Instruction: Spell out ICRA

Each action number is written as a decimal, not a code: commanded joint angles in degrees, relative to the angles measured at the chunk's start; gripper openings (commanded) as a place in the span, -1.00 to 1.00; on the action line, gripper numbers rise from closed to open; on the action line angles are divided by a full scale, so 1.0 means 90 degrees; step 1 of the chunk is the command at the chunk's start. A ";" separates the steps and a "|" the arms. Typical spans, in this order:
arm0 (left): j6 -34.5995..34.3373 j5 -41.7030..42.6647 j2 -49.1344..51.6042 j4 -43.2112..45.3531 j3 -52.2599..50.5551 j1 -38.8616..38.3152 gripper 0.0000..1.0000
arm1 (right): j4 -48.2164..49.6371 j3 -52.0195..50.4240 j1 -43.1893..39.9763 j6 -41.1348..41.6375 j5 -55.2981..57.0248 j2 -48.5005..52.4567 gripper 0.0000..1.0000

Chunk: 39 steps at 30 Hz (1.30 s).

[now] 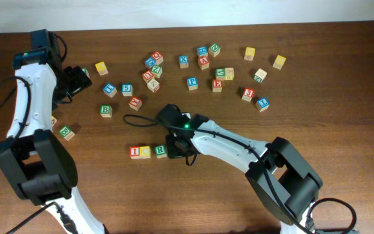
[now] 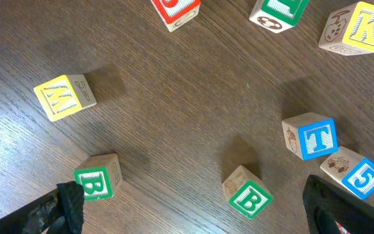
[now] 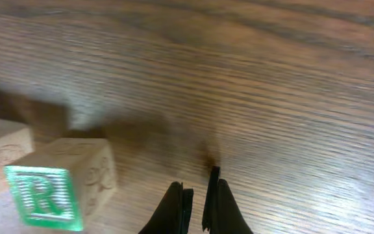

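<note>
A short row of three letter blocks lies at the table's front centre: a red one (image 1: 135,152), a yellow one (image 1: 146,152) and a green R block (image 1: 161,151). My right gripper (image 1: 177,144) hovers just right of the R block. In the right wrist view its fingers (image 3: 197,195) are nearly together with nothing between them, and the green R block (image 3: 50,192) sits to their left. A red-lettered block that looks like an A (image 1: 204,62) lies among the scattered blocks at the back. My left gripper (image 2: 200,214) is wide open and empty above the far left of the table (image 1: 76,81).
Several loose blocks lie across the back centre and right. The left wrist view shows two green B blocks (image 2: 98,179) (image 2: 247,194), a blue T (image 2: 310,136), a blue 5 (image 2: 359,174), a yellow K (image 2: 362,26) and a yellow block (image 2: 63,96). A black cable (image 1: 135,120) loops near the right arm.
</note>
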 commanded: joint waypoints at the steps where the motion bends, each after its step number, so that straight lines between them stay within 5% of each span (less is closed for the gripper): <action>1: 0.0015 0.0017 0.0046 -0.0002 0.0056 0.0051 0.98 | 0.0158 -0.0007 0.0070 0.0061 -0.0559 0.0032 -0.92; 39: 0.0015 0.0019 0.0046 -0.0002 0.0056 0.0051 0.98 | 0.0435 -0.0007 0.0114 0.0729 -0.1078 0.0032 -0.92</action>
